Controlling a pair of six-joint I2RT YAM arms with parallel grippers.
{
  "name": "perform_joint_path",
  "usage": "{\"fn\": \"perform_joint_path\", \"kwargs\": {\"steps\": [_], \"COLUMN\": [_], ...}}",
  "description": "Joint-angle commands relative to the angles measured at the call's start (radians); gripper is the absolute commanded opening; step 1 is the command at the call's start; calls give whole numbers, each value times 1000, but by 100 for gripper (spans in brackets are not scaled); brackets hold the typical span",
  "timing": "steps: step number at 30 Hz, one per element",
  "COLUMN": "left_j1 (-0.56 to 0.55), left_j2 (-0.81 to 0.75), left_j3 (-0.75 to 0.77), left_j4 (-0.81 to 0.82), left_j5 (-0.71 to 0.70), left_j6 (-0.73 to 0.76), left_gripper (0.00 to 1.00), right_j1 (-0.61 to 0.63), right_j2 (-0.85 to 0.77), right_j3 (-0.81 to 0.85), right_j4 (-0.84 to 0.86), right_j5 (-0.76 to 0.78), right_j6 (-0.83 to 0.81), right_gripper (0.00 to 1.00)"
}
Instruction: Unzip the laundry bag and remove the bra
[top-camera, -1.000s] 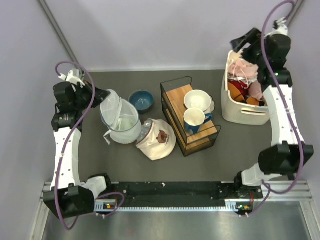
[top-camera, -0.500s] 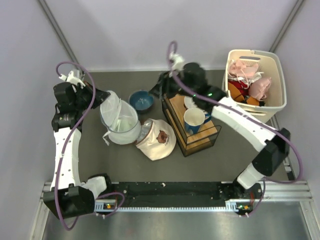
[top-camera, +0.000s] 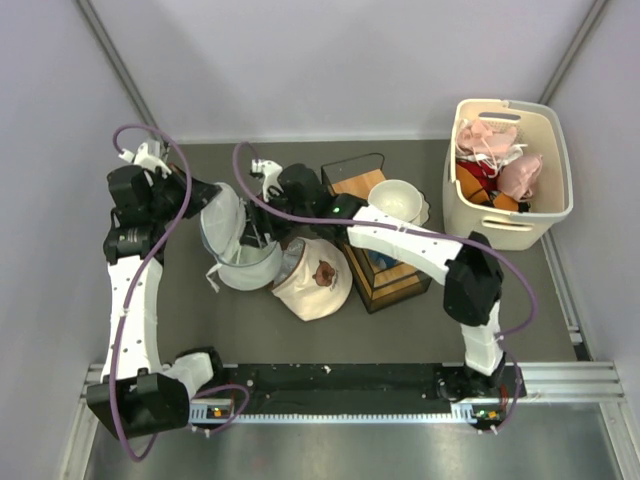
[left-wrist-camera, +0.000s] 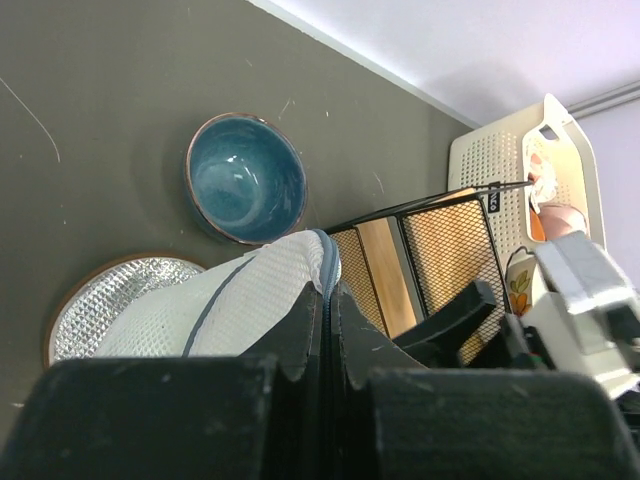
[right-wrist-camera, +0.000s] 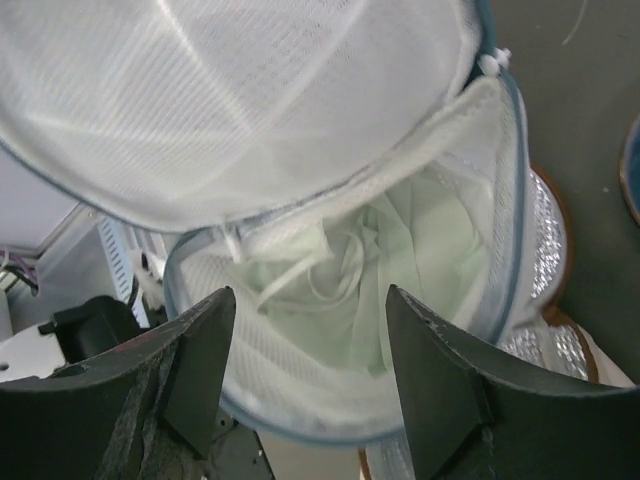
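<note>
The laundry bag (top-camera: 245, 262) is a white mesh drum at centre left, with its round flap (right-wrist-camera: 230, 100) raised. My left gripper (top-camera: 207, 193) is shut on the flap's blue-grey zip edge (left-wrist-camera: 328, 262) and holds it up. My right gripper (right-wrist-camera: 308, 300) is open just above the bag's mouth; in the top view it (top-camera: 255, 218) reaches over the bag from the right. Inside lies a pale whitish-green soft garment with thin straps (right-wrist-camera: 350, 270); I cannot tell if it is the bra. Peach-pink fabric with thin straps (top-camera: 490, 135) lies on top in the basket.
A cream cloth bin with a brown mark (top-camera: 315, 275) lies against the bag's right side. A black wire rack (top-camera: 385, 275) holds a white bowl (top-camera: 395, 198). The beige slotted basket (top-camera: 505, 230) stands far right. A blue bowl (left-wrist-camera: 245, 178) sits behind the bag, and a foil-lined dish (left-wrist-camera: 110, 300) under it.
My right arm has swung from the basket at the far right, across the rack, to the open mouth of the bag. My left gripper still holds the flap in the same place.
</note>
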Motion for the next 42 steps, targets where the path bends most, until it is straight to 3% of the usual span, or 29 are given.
{"fn": "perform_joint_path", "kwargs": {"steps": [1,9,12,15,16,17,32,40,42], "left_j1": [-1,-1,-3,-1,-1,-1,-1,-1,-1], "left_j2": [-39,-41,-38,-41,-41,-41,-27,-30,-32], "left_j3": [-6,-18,-21,-24,-29,-31,-54,-52,-49], "left_j4": [38,43,52,50,52,50,61,58,60], "left_j5": [18,23,26,24,21,20,23,23,24], "left_j6": [10,11,1,9,10,12,18,18,15], "left_gripper": [0,0,0,0,0,0,0,0,0], "right_j1": [23,36,35,35,35,36,32,26,24], "right_j2": [98,218,264,255,244,232,-137,-109,-46], "right_j3": [107,195,224,222,219,213,112,116,116], "right_j4": [-6,-23,-26,-26,-26,-24,-3,-10,-12], "right_j5": [20,14,9,5,9,14,72,52,19], "right_j6": [-5,16,36,34,33,30,-44,-25,-1], "right_gripper": [63,64,60,34,8,0,0,1,13]}}
